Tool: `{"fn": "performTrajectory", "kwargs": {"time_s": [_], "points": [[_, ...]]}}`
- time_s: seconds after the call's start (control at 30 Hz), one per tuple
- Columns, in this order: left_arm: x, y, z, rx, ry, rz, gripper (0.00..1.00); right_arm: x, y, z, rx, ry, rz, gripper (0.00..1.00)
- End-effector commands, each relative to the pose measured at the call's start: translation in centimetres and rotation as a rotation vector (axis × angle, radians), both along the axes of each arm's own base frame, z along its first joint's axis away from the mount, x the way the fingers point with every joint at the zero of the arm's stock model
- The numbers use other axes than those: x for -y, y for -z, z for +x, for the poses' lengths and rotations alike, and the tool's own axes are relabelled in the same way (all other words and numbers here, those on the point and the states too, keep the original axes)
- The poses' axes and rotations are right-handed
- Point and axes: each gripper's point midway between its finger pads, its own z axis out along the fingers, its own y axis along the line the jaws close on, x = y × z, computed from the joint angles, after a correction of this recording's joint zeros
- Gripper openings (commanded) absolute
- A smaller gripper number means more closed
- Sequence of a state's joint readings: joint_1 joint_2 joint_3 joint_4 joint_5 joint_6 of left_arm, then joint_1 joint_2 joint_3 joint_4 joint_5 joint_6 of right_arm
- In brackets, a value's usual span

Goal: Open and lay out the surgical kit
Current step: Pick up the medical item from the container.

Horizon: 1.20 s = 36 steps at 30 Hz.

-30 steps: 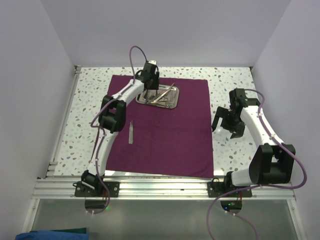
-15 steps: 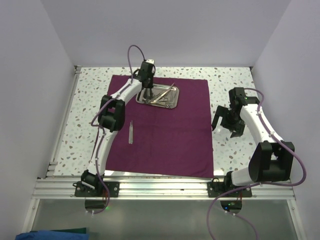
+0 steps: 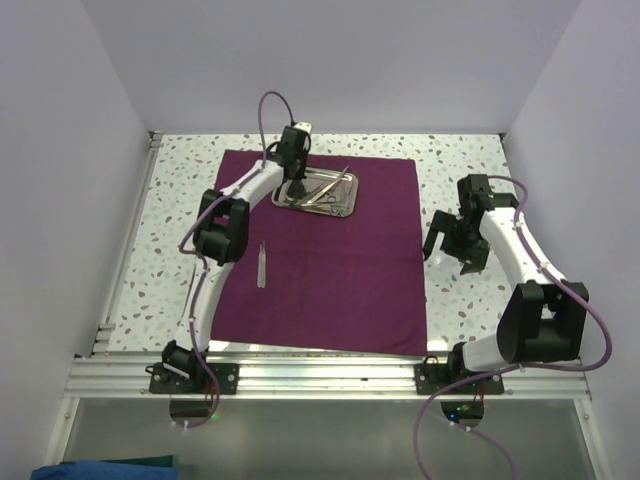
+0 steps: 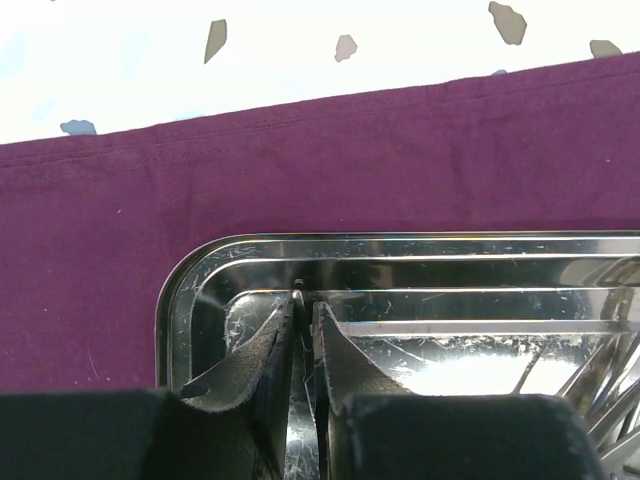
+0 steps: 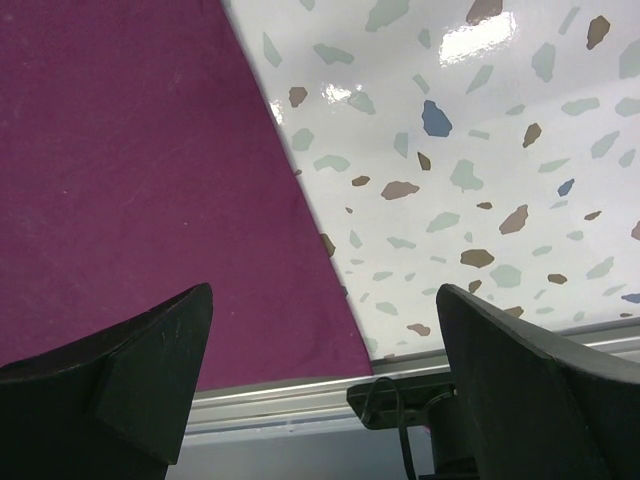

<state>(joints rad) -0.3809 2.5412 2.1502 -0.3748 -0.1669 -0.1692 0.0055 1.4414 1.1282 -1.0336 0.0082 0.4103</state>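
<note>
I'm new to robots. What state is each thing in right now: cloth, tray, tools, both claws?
Cloth wrap: unfolded, spread flat.
Steel tray: upright on the cloth, partly filled.
Instruments: lying crossed in the tray.
Tweezers: alone on the cloth, outside the tray.
Left gripper: down in the tray, fingers nearly together; a grip cannot be told.
Right gripper: wide open, empty, above the cloth's right edge.

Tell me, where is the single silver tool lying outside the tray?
In the overhead view, the silver tool lies on the left part of the purple cloth, nearer the robot than the steel tray, just beside the left arm.
</note>
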Motion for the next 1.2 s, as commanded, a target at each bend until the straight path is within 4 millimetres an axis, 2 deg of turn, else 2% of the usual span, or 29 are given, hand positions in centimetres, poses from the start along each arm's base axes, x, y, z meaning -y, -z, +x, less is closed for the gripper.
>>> {"fn": "performTrajectory", "kwargs": {"time_s": [0.0,0.17,0.3,0.43,0.5,0.57,0.67,0.83,0.87,0.97,1.17], "points": [[-0.6,7.8,-7.0,-0.299,0.076,0.112,0.17,-0.2,-0.5,0.8,0.029,0.002,0.006,0.98],[-0.8,8.3,-7.6,-0.331,0.065,0.127,0.17,-0.1,-0.3,0.5,0.029,0.001,0.006,0.98],[-1.5,9.5,-7.8,-0.371,0.030,0.170,0.16,-0.1,-0.1,0.3,0.026,-0.005,0.005,0.98],[-2.4,10.6,-8.6,-0.416,0.008,0.209,0.00,-0.1,-0.2,0.3,0.028,-0.013,0.003,0.98],[-2.7,11.0,-9.0,-0.435,0.001,0.217,0.00,-0.1,-0.2,0.4,0.029,-0.014,0.002,0.98],[-2.6,11.1,-9.3,-0.443,0.004,0.216,0.00,-0.1,-0.2,0.4,0.031,-0.017,0.002,0.98],[-2.4,10.0,-8.8,-0.421,0.005,0.203,0.00,-0.5,-0.4,0.6,0.040,-0.024,0.026,0.98],[-1.9,5.0,-6.2,-0.303,0.002,0.159,0.00,-0.7,-0.7,0.8,0.055,-0.026,0.033,0.98],[-1.7,3.3,-5.3,-0.264,0.002,0.149,0.00,-0.7,-0.7,0.8,0.058,-0.027,0.036,0.98],[-1.5,-0.2,-3.8,-0.182,-0.003,0.136,0.00,-0.8,-0.8,0.6,0.063,-0.028,0.040,0.98],[-1.5,-5.9,-2.5,-0.062,-0.026,0.096,0.00,-0.7,-0.6,-0.1,0.060,-0.032,0.038,0.98]]}}
